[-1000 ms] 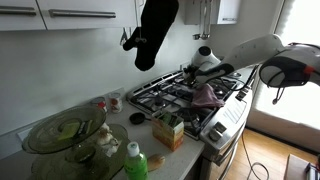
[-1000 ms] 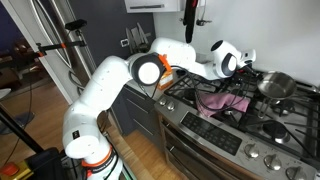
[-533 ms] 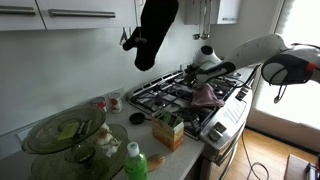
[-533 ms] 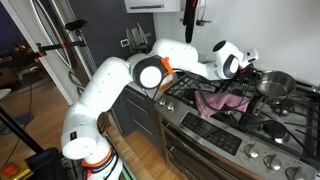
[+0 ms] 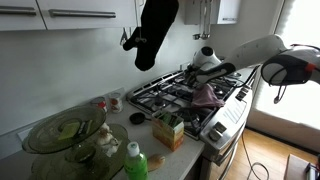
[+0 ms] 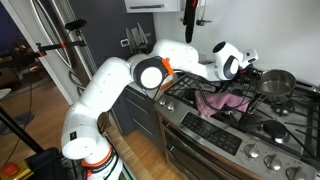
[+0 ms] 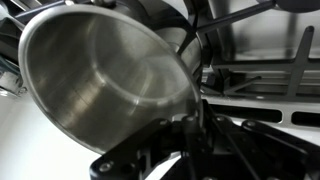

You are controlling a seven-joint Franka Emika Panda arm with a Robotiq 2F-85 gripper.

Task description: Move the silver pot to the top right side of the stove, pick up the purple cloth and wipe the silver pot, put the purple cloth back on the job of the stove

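Silver pot sat at the back of the stove in an exterior view, at 2 o'clock from the purple cloth. My gripper was at its 9 o'clock side, by the rim. In an exterior view my arm hid the pot. The purple cloth lay on the burners, handy for wiping. In the wrist view the silver pot filled 10 o'clock. My gripper, at 6 o'clock, looked pinched tight on its rim to carry it.
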